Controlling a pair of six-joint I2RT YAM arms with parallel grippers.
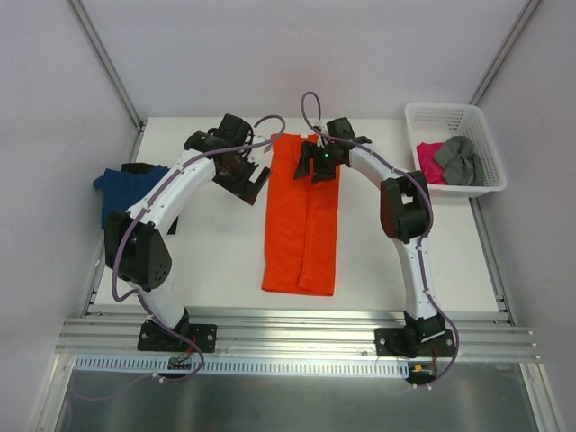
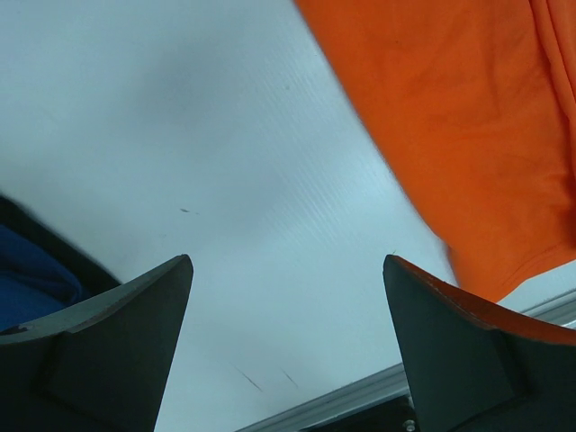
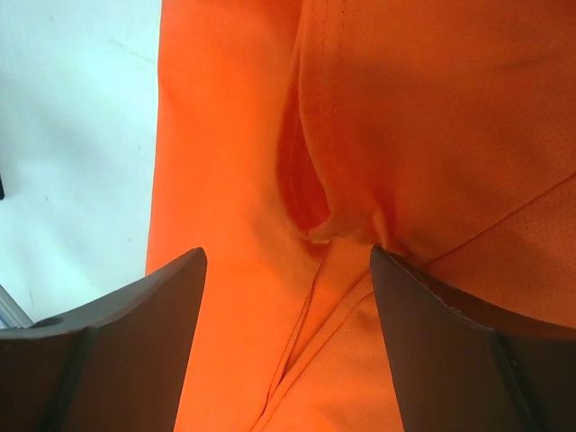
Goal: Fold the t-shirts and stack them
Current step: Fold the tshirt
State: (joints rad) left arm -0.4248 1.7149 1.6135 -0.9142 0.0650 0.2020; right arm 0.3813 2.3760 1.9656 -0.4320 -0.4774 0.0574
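The bright orange t-shirt (image 1: 302, 216) lies on the white table, folded lengthwise into a long strip with its sides folded in. My right gripper (image 1: 319, 167) is open just above its far end; the right wrist view shows the orange cloth (image 3: 270, 135) and its fold seams between the jaws. My left gripper (image 1: 254, 184) is open above bare table left of the shirt; the orange cloth (image 2: 450, 135) shows at the upper right of the left wrist view. A dark blue t-shirt (image 1: 126, 186) lies on a black one (image 1: 171, 225) at the table's left edge. Magenta (image 1: 429, 160) and grey (image 1: 459, 160) shirts lie in the basket.
The white lattice basket (image 1: 450, 115) stands at the back right corner. Metal rails (image 1: 297, 337) run along the near edge by the arm bases. White walls enclose the table on three sides.
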